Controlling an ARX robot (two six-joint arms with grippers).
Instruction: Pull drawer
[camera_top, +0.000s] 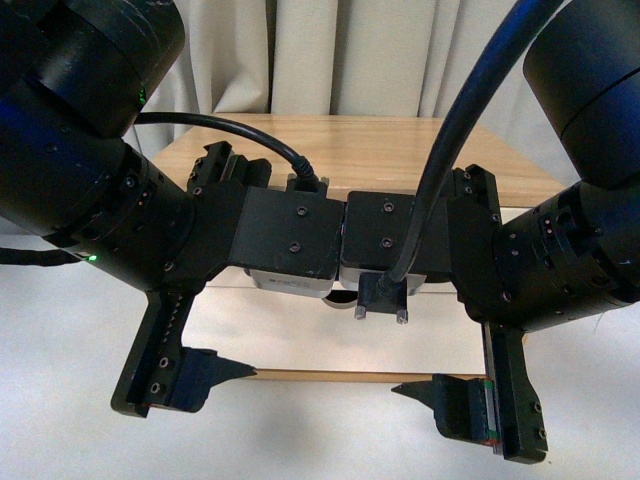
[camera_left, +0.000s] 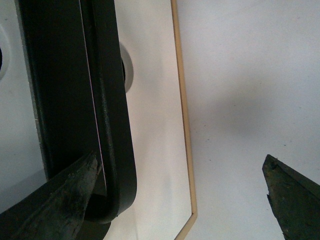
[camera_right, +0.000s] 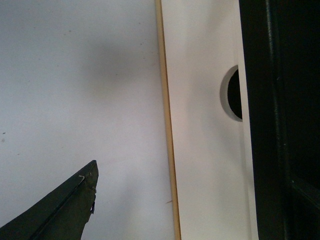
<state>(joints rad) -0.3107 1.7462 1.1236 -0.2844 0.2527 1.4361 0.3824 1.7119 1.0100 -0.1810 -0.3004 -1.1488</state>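
Note:
The drawer (camera_top: 320, 340) shows as a white front with a thin wooden bottom edge, mostly hidden behind both arms in the front view. In the left wrist view its black bar handle (camera_left: 107, 125) ends in a rounded corner, beside the half-round notch (camera_left: 128, 70). My left gripper (camera_left: 180, 200) is open, and one of its fingertips (camera_left: 65, 200) touches or overlaps the handle's end. In the right wrist view the handle (camera_right: 280, 125) and the notch (camera_right: 232, 92) run along one side. My right gripper (camera_right: 185, 210) is open with only one finger (camera_right: 60, 207) visible. Both grippers (camera_top: 235, 270) (camera_top: 450, 285) stand spread across the drawer front.
A light wooden cabinet top (camera_top: 350, 150) lies behind the arms, with a beige curtain (camera_top: 350, 55) beyond it. A plain white surface (camera_top: 60, 400) spreads below and beside the drawer. Black cables (camera_top: 440, 170) loop over the wrists.

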